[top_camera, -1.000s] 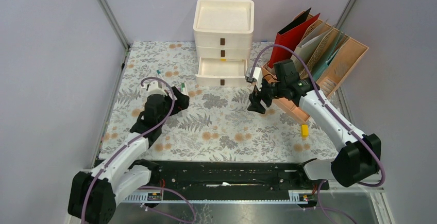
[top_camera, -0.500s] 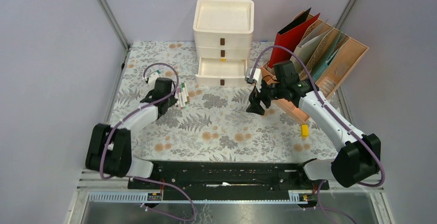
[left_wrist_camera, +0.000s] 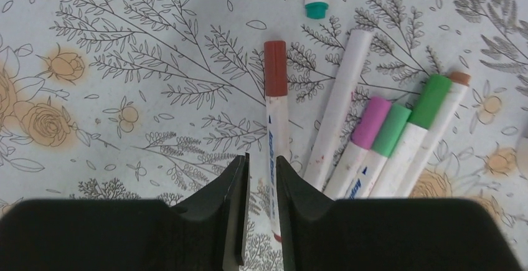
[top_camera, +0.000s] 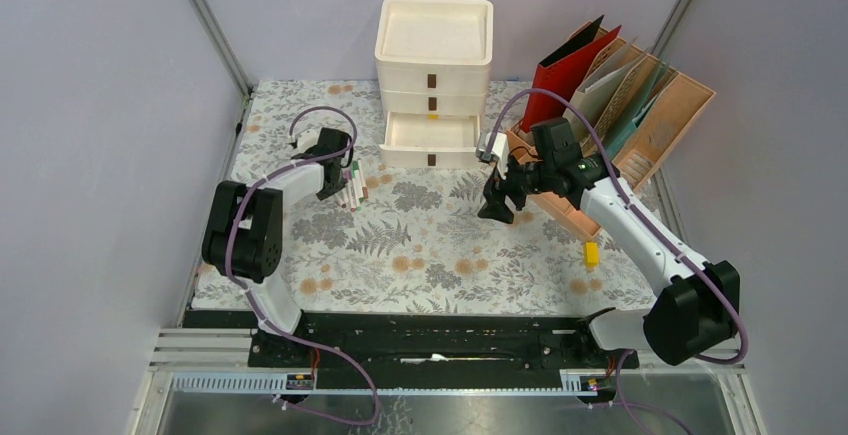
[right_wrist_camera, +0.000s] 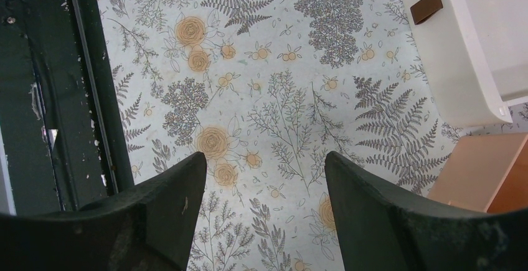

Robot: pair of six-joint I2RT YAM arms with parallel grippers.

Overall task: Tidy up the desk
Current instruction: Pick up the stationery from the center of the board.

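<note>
the left gripper [left_wrist_camera: 261, 162] is closing around the brown-capped marker [left_wrist_camera: 276, 96] at the far left of the desk [top_camera: 420, 255] lying beneath, probably to tidy it into the open drawer [top_camera: 430, 131], while the right gripper [right_wrist_camera: 264, 159] is hovering released over the desk's right middle.

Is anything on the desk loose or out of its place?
Yes. Markers lie loose in a fan on the desk left of the drawer unit; the left gripper is closing around the brown-capped marker. The unit's bottom drawer stands pulled out. A small yellow item lies alone near the right edge.
</note>
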